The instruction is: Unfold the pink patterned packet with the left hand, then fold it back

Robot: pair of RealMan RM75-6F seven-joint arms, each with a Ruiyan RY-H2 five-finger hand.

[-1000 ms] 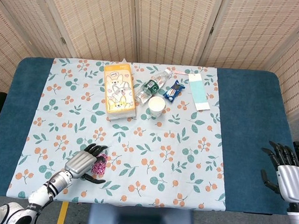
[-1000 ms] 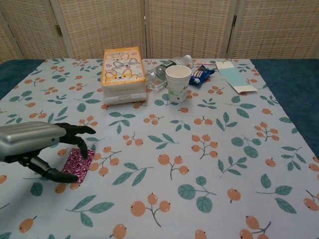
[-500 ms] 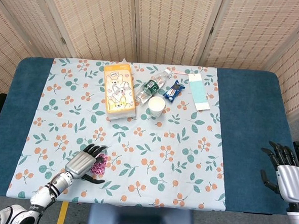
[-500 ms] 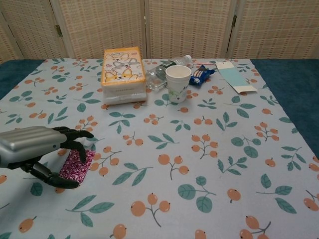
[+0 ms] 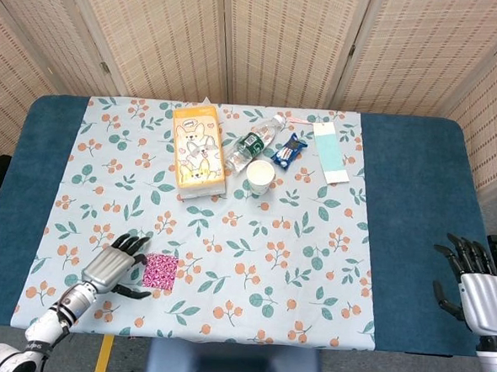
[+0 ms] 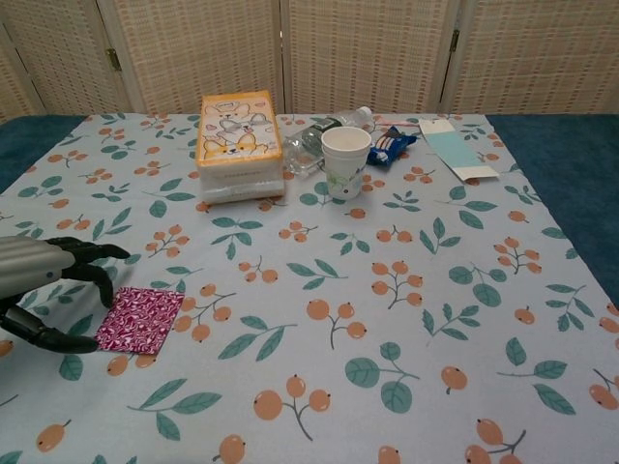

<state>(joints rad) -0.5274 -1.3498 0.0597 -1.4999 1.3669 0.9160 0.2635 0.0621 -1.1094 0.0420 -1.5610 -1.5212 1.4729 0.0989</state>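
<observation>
The pink patterned packet (image 5: 160,271) (image 6: 139,319) lies flat on the floral cloth near the front left, its whole square face showing. My left hand (image 5: 113,265) (image 6: 48,286) hovers just to its left, fingers spread and curved, holding nothing; its thumb tip sits close to the packet's near-left corner. My right hand (image 5: 477,288) stays at the far right past the cloth, fingers apart and empty; the chest view does not show it.
At the back of the cloth stand an orange tissue box (image 5: 197,150) (image 6: 239,142), a lying water bottle (image 5: 254,142), a paper cup (image 5: 260,177) (image 6: 345,160), a blue snack wrapper (image 5: 289,150) and a teal-and-white card (image 5: 330,151) (image 6: 455,148). Blue tabletop (image 5: 416,213) borders the cloth.
My left hand has drawn back to the left off the packet. The packet, earlier partly under the fingers, now lies uncovered and flat.
</observation>
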